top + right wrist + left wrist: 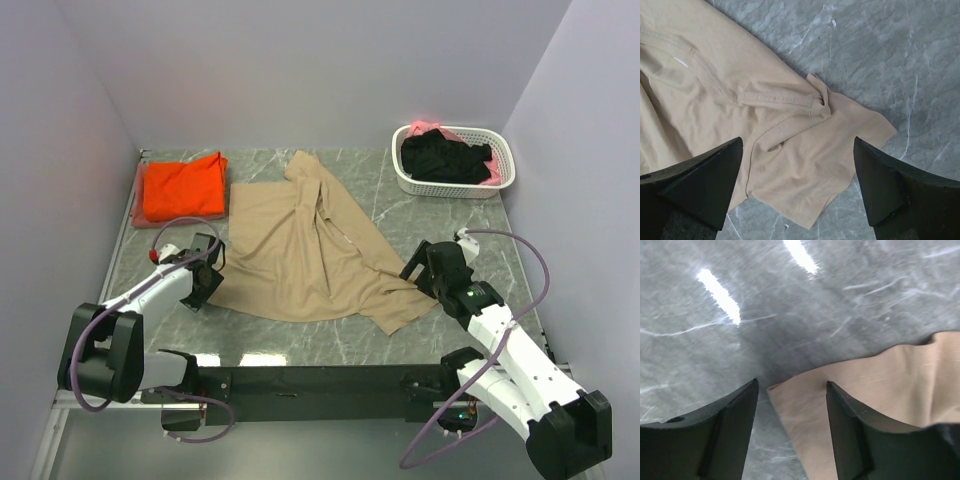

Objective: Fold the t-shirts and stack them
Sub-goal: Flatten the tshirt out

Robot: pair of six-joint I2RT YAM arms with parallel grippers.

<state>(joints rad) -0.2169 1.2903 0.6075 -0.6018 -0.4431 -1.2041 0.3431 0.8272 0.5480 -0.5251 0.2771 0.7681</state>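
A tan t-shirt [300, 250] lies spread, partly folded over itself, on the grey marble table [300, 345]. A folded orange t-shirt [183, 188] sits at the back left. My left gripper [205, 275] is low at the tan shirt's near-left corner. In the left wrist view that corner [790, 400] lies between the spread fingers of the left gripper [792, 382], which is open. My right gripper [425, 270] hangs wide open over the shirt's right sleeve. In the right wrist view the sleeve [840, 145] lies flat below the right gripper [798, 140], untouched.
A white slotted basket [452, 190] at the back right holds black clothes [445, 158] and a pink piece [425, 127]. Pale walls close in the table on three sides. The arms' black base bar [300, 380] runs along the near edge.
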